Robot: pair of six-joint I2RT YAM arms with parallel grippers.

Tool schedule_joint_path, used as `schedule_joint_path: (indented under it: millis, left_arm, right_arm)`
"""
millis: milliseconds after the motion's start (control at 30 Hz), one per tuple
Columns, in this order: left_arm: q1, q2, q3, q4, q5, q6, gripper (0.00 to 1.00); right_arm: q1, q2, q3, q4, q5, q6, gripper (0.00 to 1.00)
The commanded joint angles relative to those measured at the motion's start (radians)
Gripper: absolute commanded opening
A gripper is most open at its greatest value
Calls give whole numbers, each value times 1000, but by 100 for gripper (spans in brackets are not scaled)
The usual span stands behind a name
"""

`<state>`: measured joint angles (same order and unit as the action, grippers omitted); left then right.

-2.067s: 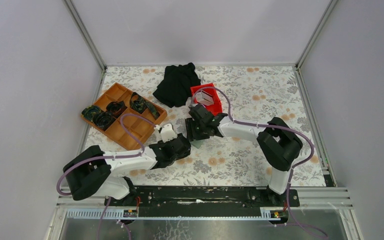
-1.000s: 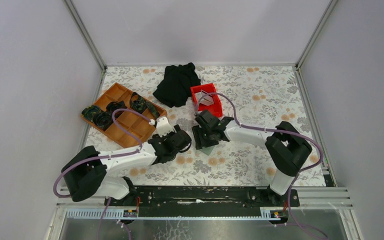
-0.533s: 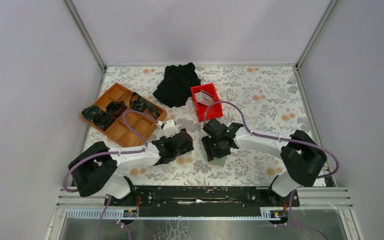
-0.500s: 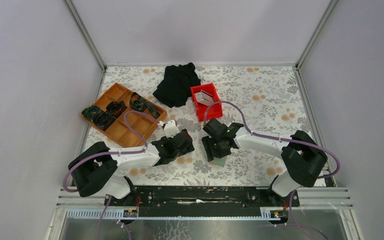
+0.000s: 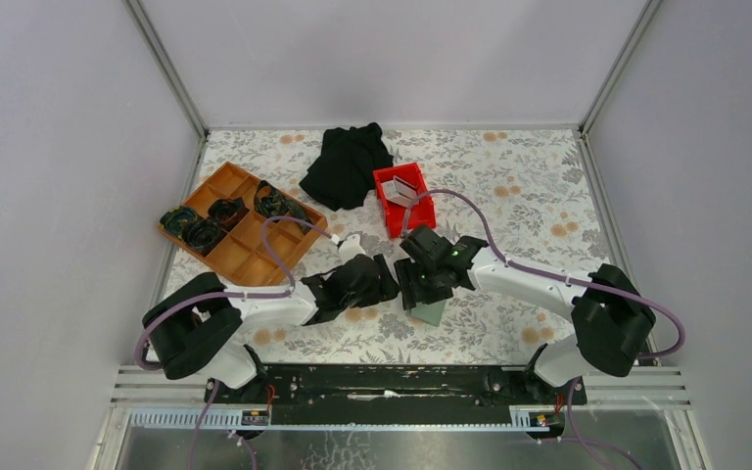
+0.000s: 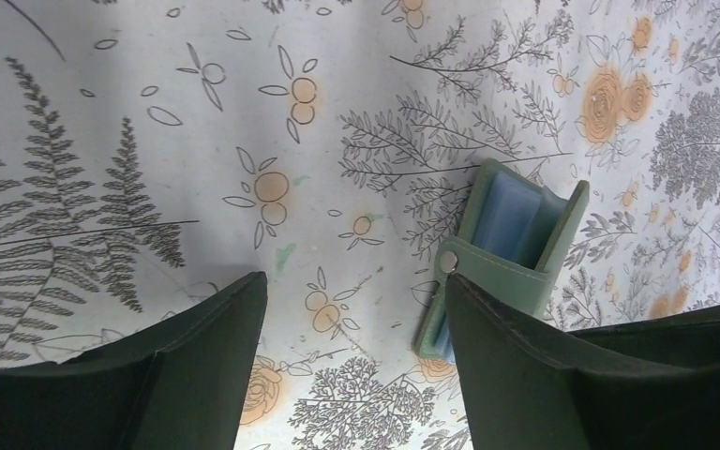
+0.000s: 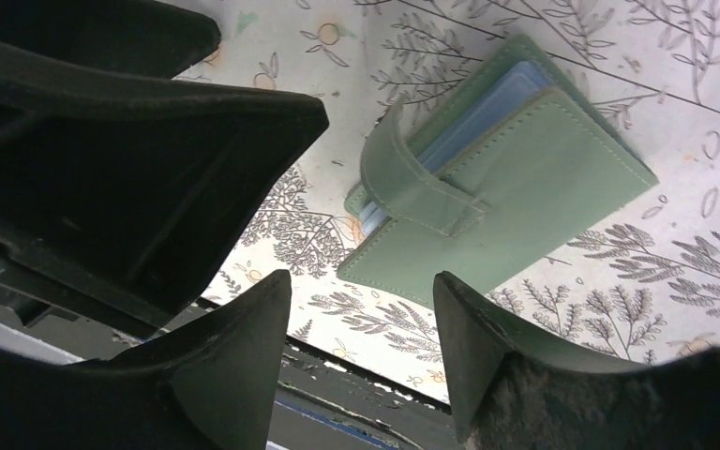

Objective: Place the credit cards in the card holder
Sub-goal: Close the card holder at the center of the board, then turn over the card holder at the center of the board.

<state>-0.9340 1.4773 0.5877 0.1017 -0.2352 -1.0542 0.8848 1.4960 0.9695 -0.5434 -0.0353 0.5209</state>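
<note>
1. Right wrist view gives us the card holder [image 7: 516,178] flat on the floral tablecloth [image 7: 675,56]. It is folded, its strap wrapped over the open edge, and lies just beyond the right gripper [image 7: 356,347].
2. We judge it light, thin and soft-sided, so it is likely to slide on the cloth. A pinch across the folded spine looks the surest hold, or a lift at the strap tab.
3. Both claws stand wide apart and grip nothing. The left gripper [image 6: 356,366] has the holder just off its right finger.
4. The credit cards [image 5: 399,192] seem to stand in the red bin [image 5: 424,206], well apart from the holder. We expect them to be stiff and slick, best taken by their faces.
5. We cannot tell the card count, see the inner slots, or tell whether the snap is fastened. From above, the right gripper covers most of the holder.
</note>
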Motion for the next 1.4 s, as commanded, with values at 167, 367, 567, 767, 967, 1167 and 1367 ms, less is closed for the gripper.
schedule_joint_path:
  millis: [167, 367, 567, 767, 967, 1167, 1367]
  left_arm:
    - [5, 8, -31, 67, 65, 41, 77]
    - [5, -16, -36, 56, 86, 57, 77]
    - [5, -85, -30, 39, 100, 80, 77]
    - [-2, -167, 7, -1, 83, 112, 77]
    - [-54, -114, 117, -44, 93, 183, 76]
    - [-111, -6, 211, -123, 60, 209, 71]
    - [-130, 57, 226, -156, 42, 208, 66]
  right_arm:
    - [9, -131, 10, -75, 149, 134, 66]
    - [8, -301, -137, -8, 231, 297, 68]
    - [8, -428, -320, 86, 240, 423, 71]
    - [-7, -490, -464, 239, 225, 497, 74]
    - [-32, -491, -530, 337, 203, 511, 75]
    - [-86, -506, -557, 373, 164, 504, 75]
    - [-129, -532, -572, 380, 126, 488, 75]
